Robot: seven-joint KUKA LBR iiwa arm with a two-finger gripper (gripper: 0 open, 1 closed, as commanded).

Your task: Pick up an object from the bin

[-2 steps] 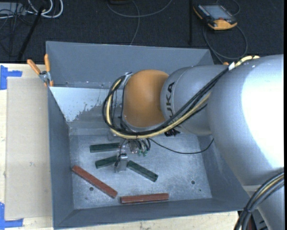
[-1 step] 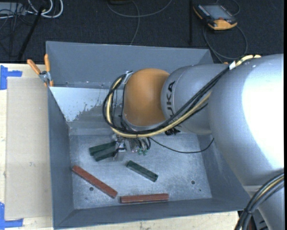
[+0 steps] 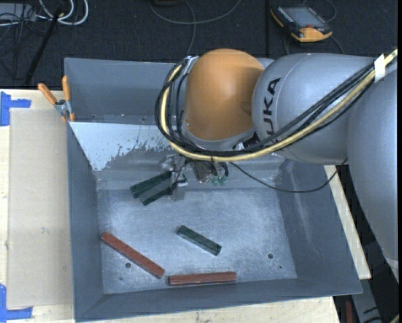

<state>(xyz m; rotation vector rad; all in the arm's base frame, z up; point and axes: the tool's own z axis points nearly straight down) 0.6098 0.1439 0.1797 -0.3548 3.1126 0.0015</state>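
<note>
Gripper (image 3: 138,194): near the bin's (image 3: 84,214) back wall, a green bar held between its fingers.
Second green bar (image 3: 198,240): middle of the floor.
Brown bar (image 3: 132,255): front left.
Second brown bar (image 3: 202,278): front edge.

The arm (image 3: 322,106) is reaching in from the right of the camera view, its thick grey links lying across the upper right and carrying black lettering near the wrist. An orange domed cover (image 3: 221,93) is capping the wrist, sitting in the upper middle of the view. Black and pale yellow cables (image 3: 171,113) are looping round the cover's left side and running back along the arm to the right. Below the cover the gripper (image 3: 150,190) is holding a green bar out to the left, showing as a dark, narrow shape past a small metal mount (image 3: 181,173).
</note>
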